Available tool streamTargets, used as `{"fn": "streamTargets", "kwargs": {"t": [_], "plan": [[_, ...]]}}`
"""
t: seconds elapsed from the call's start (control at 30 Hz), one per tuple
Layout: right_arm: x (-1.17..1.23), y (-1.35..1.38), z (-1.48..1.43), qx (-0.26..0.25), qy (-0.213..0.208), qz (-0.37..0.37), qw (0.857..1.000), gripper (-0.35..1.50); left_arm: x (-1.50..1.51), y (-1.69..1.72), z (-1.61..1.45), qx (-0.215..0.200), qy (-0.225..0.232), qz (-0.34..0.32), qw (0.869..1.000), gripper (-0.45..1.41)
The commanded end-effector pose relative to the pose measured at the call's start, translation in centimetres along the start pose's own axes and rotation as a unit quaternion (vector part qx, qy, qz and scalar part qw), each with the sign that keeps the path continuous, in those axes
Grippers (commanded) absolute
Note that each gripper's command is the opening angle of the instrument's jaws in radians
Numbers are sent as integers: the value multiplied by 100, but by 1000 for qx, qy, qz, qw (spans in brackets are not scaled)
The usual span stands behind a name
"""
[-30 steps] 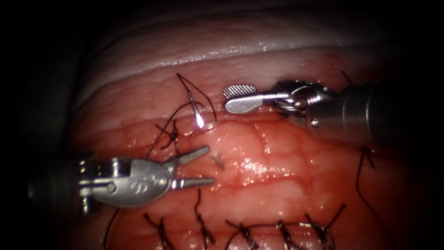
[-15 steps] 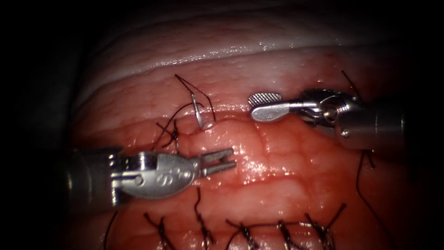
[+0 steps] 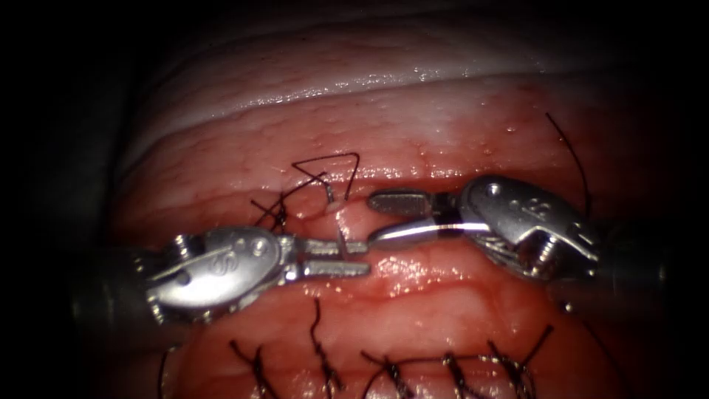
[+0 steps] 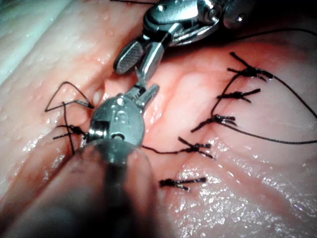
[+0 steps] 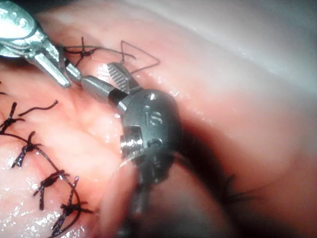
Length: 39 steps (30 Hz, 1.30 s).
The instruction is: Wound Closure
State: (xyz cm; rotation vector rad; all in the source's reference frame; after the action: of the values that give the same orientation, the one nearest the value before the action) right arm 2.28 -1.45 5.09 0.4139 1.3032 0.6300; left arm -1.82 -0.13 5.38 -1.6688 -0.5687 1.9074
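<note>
The curved needle (image 3: 338, 225) stands upright out of the tissue (image 3: 443, 295) toward the left end of the cut (image 3: 413, 174), just right of a tied stitch (image 3: 278, 215). My left tool (image 3: 354, 258) comes in from the left, shut on the needle near its free end; the same tool (image 4: 144, 92) is seen from close up. Dark thread (image 3: 329, 164) forms a triangle above the needle. My right tool (image 3: 374, 218) is open just right of the needle with nothing between its jaws, also seen as the right tool (image 5: 101, 78).
A row of several tied stitches (image 3: 384, 366) with dark cut ends runs along the lower tissue. A long thread (image 3: 576, 155) arcs behind the right tool. Red fluid wets the tissue. A pale ridge of tissue (image 3: 332, 85) lies at the back.
The left tool moved up and right and closed on the needle. The right tool came down and left beside it. The needle sits lower and the thread has followed.
</note>
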Motion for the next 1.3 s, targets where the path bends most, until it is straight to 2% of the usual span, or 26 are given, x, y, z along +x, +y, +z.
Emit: {"fn": "streamTargets", "kwargs": {"t": [0.03,0.1,0.2,0.27,0.3,0.4,0.5,0.63,0.87,0.93,1.1,1.13,1.23,1.3], "plan": [[-5,4,7,2,-9,-16,1000,31,-1,-4,2,-6,7,-10,1000,-45],[-11,2,8,6,-27,-41,999,46,6,-9,-15,-31,18,-53,998,-45],[-20,-3,14,9,-43,-54,998,56,10,-15,-24,-51,28,-90,994,-45],[-27,-7,21,8,-49,-62,997,61,10,-15,-25,-72,45,-121,989,-45],[-33,-10,28,8,-58,-69,996,62,11,-15,-24,-102,73,-155,980,-45],[-44,-15,40,9,-81,-83,993,59,16,-10,-21,-145,117,-196,963,-45],[-54,-16,45,2,-99,-92,991,54,26,-3,-20,-168,126,-212,954,-45],[-65,-7,38,-16,-122,-100,987,44,61,12,-28,-181,139,-224,948,-45],[-71,-9,33,-11,-150,-109,983,42,89,30,-43,-178,154,-156,959,-45],[-73,-8,31,-11,-154,-104,982,42,95,35,-50,-166,159,-116,966,-45],[-78,-7,29,-12,-162,-93,982,44,107,45,-64,-95,159,23,982,-45],[-77,-7,30,-13,-162,-86,983,47,109,49,-69,-57,148,75,984,-45],[-68,-7,28,-18,-126,-60,990,57,111,56,-75,-16,133,137,981,-45],[-57,-8,27,-20,-111,-50,992,52,112,59,-79,10,118,169,978,-45]]}}
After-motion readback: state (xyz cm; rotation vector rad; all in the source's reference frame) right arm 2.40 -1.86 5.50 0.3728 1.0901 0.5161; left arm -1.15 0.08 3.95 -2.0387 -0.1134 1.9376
